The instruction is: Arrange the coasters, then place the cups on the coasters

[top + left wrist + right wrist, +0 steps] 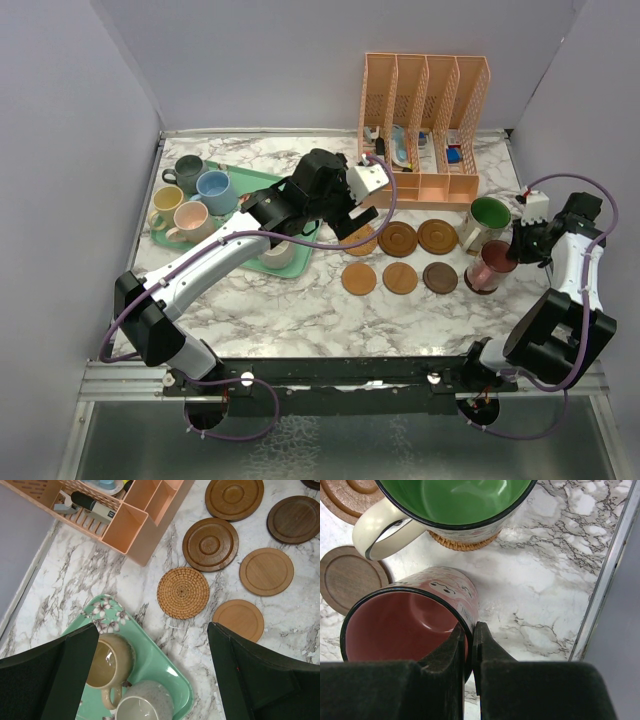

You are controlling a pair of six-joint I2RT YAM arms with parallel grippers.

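Marble tabletop (300, 310), walled on three sides.

Peach slotted organizer (425, 130), upright at the far edge, right of centre.

Mint-green flowered tray (258, 181), toward the far-left corner.

Left gripper (152, 630): released, jaws spread wide, grasping nothing. Poised above the tray's right corner.

Right gripper (471, 635): clenched on the rim of the maroon cup (490, 266), one finger inside and one outside.

Cups, eight:
- Maroon cup near the right edge, just nearer than the green-lined cup (487, 218). Cannot tell whether a coaster lies beneath.
- Green-lined cup seated on a woven coaster (462, 542), handle toward the coaster rows.
- Six on the tray: grey-teal cup (187, 172), blue cup (215, 190), yellow cup (165, 203) and pink cup (190, 220) at its left end. Tan cup (107, 660) and pale speckled cup (145, 705) at its right corner, touching or nearly so.

Coasters, flat in two rows between the tray and the right edge:
- Far row: second woven coaster (183, 592), dark ringed coaster (397, 238), brown ringed coaster (437, 236).
- Near row: two plain tan coasters (359, 278) (400, 277), then a dark brown coaster (440, 276), just beside the maroon cup.
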